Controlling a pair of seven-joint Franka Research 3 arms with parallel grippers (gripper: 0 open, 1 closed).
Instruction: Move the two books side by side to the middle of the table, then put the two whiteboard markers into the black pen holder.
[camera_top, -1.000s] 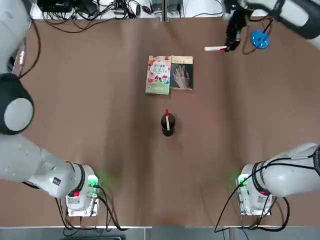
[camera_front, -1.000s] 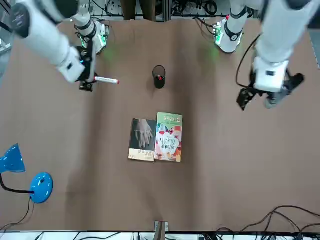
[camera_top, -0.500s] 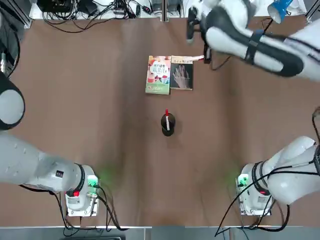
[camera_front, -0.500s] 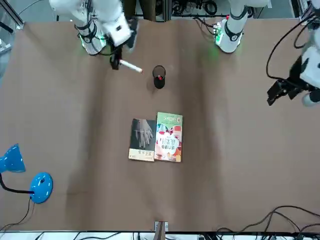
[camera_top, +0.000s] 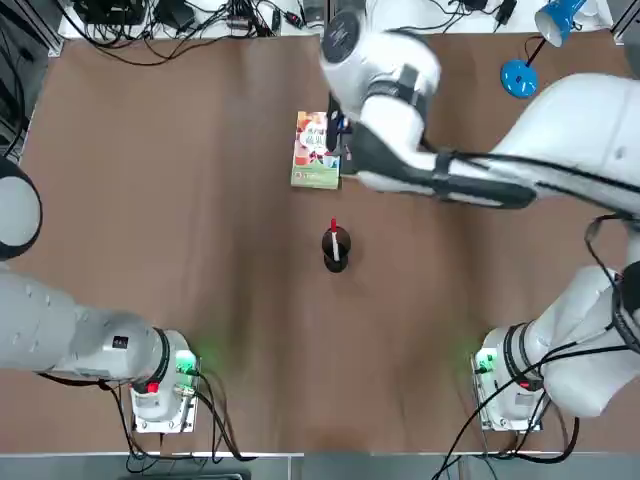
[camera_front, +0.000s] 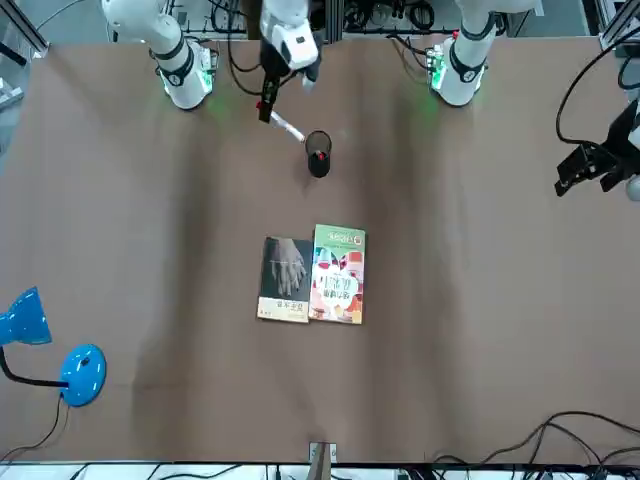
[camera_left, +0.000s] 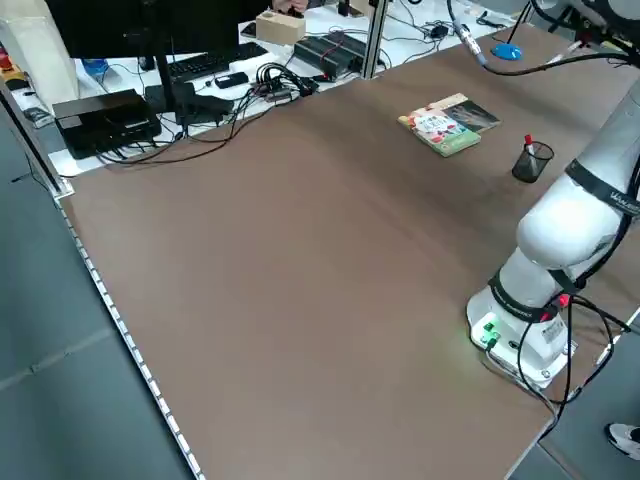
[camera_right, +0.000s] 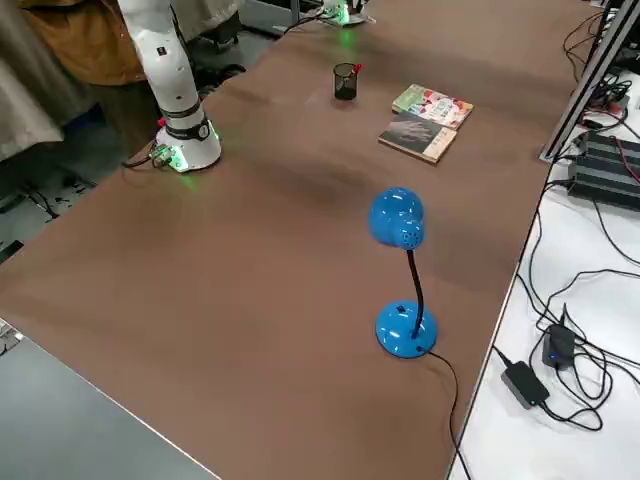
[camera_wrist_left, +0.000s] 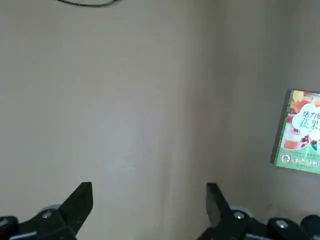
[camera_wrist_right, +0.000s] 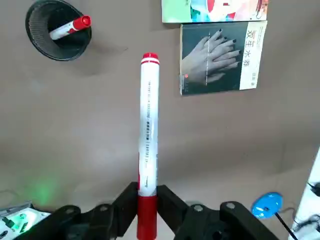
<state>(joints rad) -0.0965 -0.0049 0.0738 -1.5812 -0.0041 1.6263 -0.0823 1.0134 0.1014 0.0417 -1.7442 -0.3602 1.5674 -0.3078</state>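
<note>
The two books lie side by side mid-table: the colourful book (camera_front: 338, 275) and the dark grey book with a pale hand (camera_front: 287, 280). In the top view my right arm hides the dark one, and only the colourful book (camera_top: 316, 150) shows. The black pen holder (camera_front: 318, 156) stands closer to my bases, with one red-capped marker (camera_wrist_right: 70, 27) inside. My right gripper (camera_front: 268, 100) is shut on the second whiteboard marker (camera_wrist_right: 149, 130), which hangs tilted above the table just beside the holder. My left gripper (camera_front: 592, 172) hovers open and empty far out on my left.
A blue desk lamp (camera_front: 80, 370) stands at the far right corner of the table. Cables and power boxes (camera_left: 200, 95) lie along the far edge. A person in a brown coat (camera_right: 85, 40) stands by the right arm's base.
My right arm has swung the marker from near the lamp in over the books toward the pen holder. The left gripper has drifted farther out to my left and opened slightly wider.
</note>
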